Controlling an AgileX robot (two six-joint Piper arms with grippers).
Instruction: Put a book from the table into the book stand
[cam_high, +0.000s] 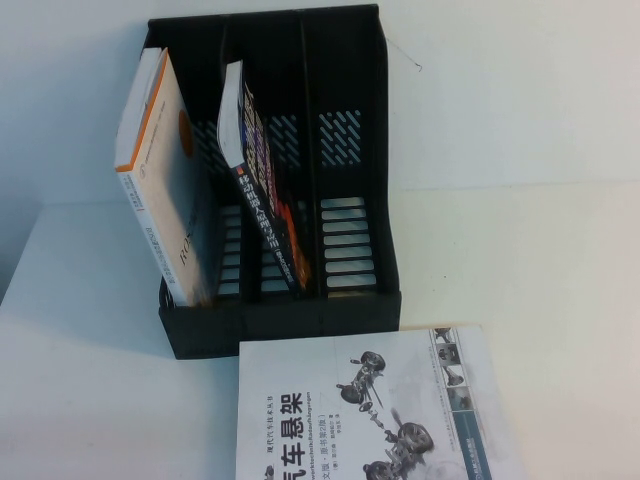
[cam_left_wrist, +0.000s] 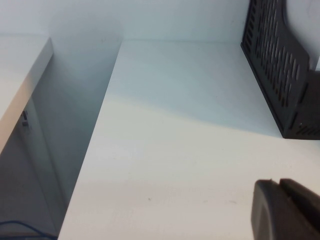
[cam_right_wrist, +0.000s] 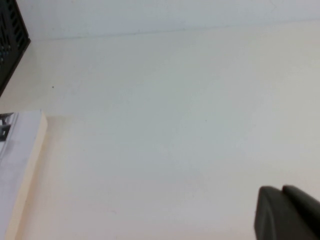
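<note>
The dark navy book (cam_high: 262, 190) leans tilted in the middle slot of the black book stand (cam_high: 300, 310). The stand stands on the white table (cam_high: 90, 400). Neither gripper shows in the high view. My left gripper (cam_left_wrist: 278, 183) hovers over bare table to the left of the stand (cam_left_wrist: 280, 75), its fingers pressed together and empty. My right gripper (cam_right_wrist: 280, 190) hovers over bare table to the right of the stand (cam_right_wrist: 10, 40), its fingers together and empty.
A white-and-orange book (cam_high: 165, 180) leans in the stand's left slot. A white book with car suspension pictures (cam_high: 370, 410) lies flat in front of the stand; its edge shows in the right wrist view (cam_right_wrist: 20, 165). The table's left edge (cam_left_wrist: 95, 145) drops off.
</note>
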